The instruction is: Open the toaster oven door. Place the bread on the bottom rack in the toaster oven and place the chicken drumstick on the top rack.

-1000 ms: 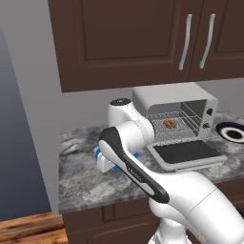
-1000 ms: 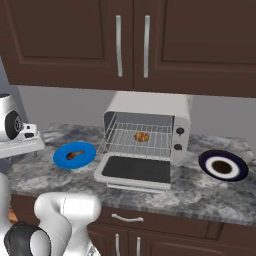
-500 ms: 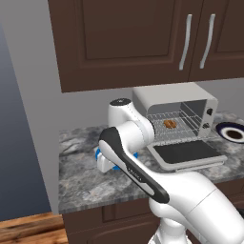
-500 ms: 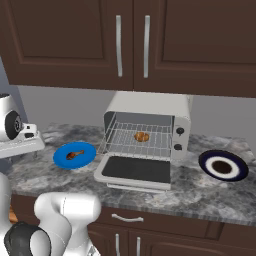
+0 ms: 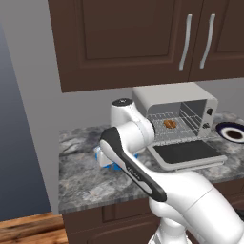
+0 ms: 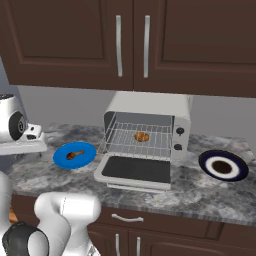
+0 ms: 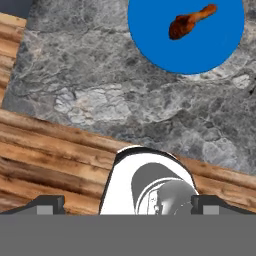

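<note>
Oven door (image 6: 136, 170) down flat. Bread (image 6: 141, 136) on a rack inside the oven (image 6: 145, 107). Drumstick (image 7: 191, 23) on blue plate (image 7: 150, 40), left of oven on counter (image 7: 125, 95). Claw (image 7: 127, 205) spread, empty, above counter edge.

White arm (image 5: 190, 200), dark joints

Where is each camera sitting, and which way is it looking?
Left base view: behind the arm's left, facing the boxy grey toaster oven; the white arm crosses the front.
Right base view: behind its right, facing that oven, its door down; arm at lower left.
Hand view: on the hand, looking down at the round blue plate; open gripper at bottom.
Shared: right base and hand views both show the reddish-brown chicken drumstick.
</note>
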### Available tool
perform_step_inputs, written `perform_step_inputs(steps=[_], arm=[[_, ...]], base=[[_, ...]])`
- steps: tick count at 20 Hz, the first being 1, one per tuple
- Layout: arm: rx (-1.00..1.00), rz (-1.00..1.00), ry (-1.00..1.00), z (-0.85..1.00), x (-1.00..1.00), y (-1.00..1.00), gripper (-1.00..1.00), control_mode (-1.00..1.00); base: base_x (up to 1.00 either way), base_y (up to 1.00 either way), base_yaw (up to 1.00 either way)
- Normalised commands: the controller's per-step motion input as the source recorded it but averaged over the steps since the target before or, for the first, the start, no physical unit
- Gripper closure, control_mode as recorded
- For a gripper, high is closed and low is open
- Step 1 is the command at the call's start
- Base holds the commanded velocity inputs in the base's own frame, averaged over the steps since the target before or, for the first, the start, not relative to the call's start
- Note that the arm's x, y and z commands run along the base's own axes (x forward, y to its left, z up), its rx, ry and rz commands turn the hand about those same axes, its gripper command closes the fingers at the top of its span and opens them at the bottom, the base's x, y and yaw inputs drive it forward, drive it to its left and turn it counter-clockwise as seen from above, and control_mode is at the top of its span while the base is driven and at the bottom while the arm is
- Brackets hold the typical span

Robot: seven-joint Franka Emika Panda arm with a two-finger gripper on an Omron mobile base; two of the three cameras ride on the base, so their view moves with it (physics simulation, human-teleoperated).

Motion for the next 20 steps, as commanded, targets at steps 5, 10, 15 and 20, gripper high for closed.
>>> perform_step_inputs(steps=[5,10,15,20], arm=[[0.0,-0.21,-0.18,-0.16,0.24,-0.25,-1.0,-1.0],[0.09,-0.21,-0.05,-0.21,0.38,-0.26,-1.0,-1.0],[0.11,-0.16,0.01,-0.14,0.45,-0.22,-1.0,-1.0],[-0.02,-0.16,0.0,-0.23,0.43,-0.02,-1.0,-1.0]], base=[[0.0,0.0,0.0],[0.0,0.0,0.0],[0.0,0.0,0.0],[0.0,0.0,0.0]])
